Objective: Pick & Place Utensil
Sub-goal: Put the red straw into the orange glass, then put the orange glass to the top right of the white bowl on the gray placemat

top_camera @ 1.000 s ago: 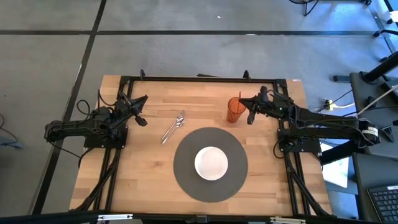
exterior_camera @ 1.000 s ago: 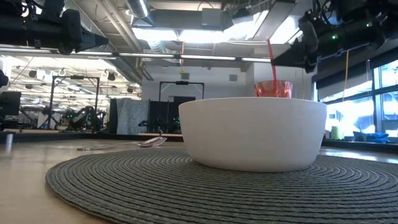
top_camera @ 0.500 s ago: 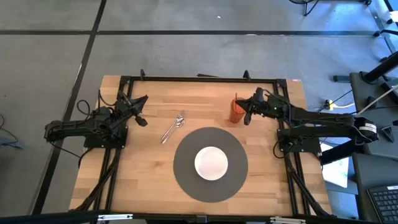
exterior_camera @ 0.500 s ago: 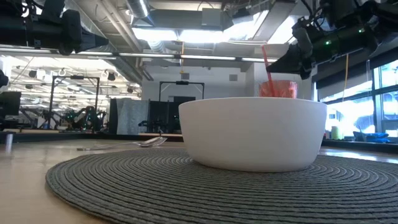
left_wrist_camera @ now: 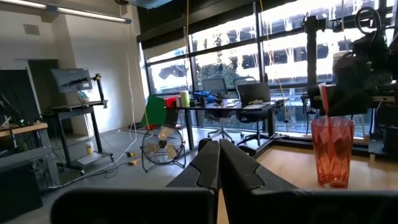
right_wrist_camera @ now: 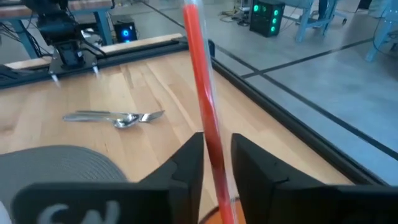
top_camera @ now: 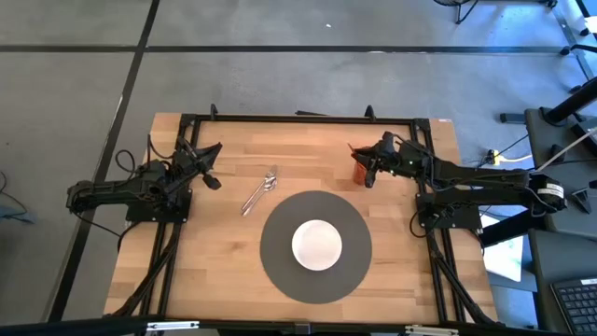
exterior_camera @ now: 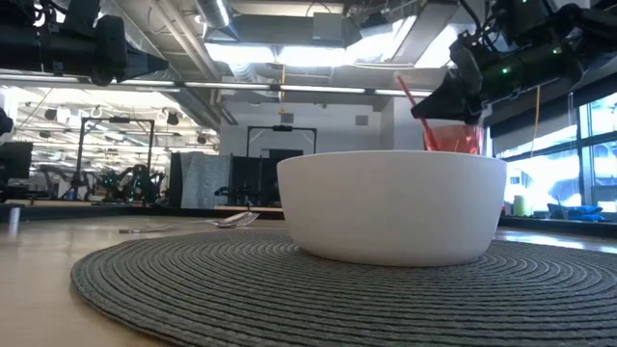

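Observation:
A clear red cup (top_camera: 357,175) stands on the wooden table near its far right, with a thin red straw sticking out of it, tilted. My right gripper (top_camera: 367,169) is right over the cup and is slightly open around that straw. The left wrist view shows the cup (left_wrist_camera: 333,152) upright with the right gripper behind it. A metal fork and spoon (top_camera: 261,191) lie flat on the table left of centre. My left gripper (top_camera: 213,179) waits at the table's left, shut, touching nothing. My right gripper has the red straw loosely between its two fingers (right_wrist_camera: 186,165), about midway up the part that shows. The fingers come from the table's right, slanting down, and lie across the straw. The straw leans, its lower end down in the cup (exterior_camera: 453,138).
A white bowl (top_camera: 317,245) sits in the middle of a round grey woven placemat (top_camera: 280,266) at the table's near centre. Black frame rails (top_camera: 298,119) run along the table's edges. Bare wood lies between the cup and the fork and spoon.
My right gripper has moved toward the table's left, in over the red cup, and is opening around the red straw. The straw, upright a second ago, now leans with its top toward the far left. The cup has shifted slightly toward the table's right.

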Controlling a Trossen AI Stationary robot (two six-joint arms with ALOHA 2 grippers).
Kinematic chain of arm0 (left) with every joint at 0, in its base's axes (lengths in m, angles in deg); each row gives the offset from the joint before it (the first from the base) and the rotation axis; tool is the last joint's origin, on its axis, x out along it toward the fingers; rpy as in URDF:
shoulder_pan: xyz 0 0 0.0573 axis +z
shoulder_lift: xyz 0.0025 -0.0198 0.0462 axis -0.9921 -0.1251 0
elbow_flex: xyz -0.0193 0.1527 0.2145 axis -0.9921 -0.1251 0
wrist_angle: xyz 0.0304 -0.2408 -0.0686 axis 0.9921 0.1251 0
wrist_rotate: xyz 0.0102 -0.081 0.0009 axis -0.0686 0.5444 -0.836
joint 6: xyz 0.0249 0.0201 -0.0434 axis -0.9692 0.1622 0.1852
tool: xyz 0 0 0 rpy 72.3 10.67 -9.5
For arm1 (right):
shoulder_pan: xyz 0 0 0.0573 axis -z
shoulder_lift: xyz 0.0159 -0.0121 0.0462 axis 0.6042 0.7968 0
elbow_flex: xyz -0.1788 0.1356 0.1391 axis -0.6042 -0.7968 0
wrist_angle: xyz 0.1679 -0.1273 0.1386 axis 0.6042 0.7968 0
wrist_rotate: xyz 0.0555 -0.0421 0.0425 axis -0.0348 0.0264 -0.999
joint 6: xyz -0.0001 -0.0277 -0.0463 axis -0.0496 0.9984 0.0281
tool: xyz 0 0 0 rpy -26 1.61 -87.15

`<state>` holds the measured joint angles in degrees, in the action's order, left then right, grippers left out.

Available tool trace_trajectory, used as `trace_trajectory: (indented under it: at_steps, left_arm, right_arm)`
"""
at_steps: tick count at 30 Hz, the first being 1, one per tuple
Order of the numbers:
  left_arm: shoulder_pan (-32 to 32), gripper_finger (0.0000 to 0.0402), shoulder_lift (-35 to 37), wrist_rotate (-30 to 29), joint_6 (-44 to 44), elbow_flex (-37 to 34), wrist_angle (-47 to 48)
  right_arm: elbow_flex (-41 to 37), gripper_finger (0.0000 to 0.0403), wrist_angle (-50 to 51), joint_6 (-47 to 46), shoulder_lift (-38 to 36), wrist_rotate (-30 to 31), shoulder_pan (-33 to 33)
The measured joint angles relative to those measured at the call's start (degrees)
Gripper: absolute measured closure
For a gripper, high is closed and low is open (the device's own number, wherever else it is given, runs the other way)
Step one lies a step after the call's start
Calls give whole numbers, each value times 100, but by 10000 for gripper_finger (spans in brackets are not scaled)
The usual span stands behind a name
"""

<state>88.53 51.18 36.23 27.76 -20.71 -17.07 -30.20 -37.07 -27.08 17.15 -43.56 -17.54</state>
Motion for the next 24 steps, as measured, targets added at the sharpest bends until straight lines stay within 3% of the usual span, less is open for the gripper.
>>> trace_trajectory:
  at_steps: [8, 15, 21, 24]
  left_arm:
    - [1, 398, 0, 0, -7, 0, 40]
    - [2, 398, 2, 0, -3, 0, 37]
    - [0, 398, 1, 0, -36, 0, 35]
    - [1, 397, 1, 0, 4, 0, 35]
  right_arm:
    - [132, 276, 137, -111, -377, -503, -4]
    - [688, 275, 1818, 244, -1567, -1033, -56]
    - [723, 288, 3230, 95, -2710, -822, -327]
    - [485, 302, 3429, 39, -3191, -795, -455]
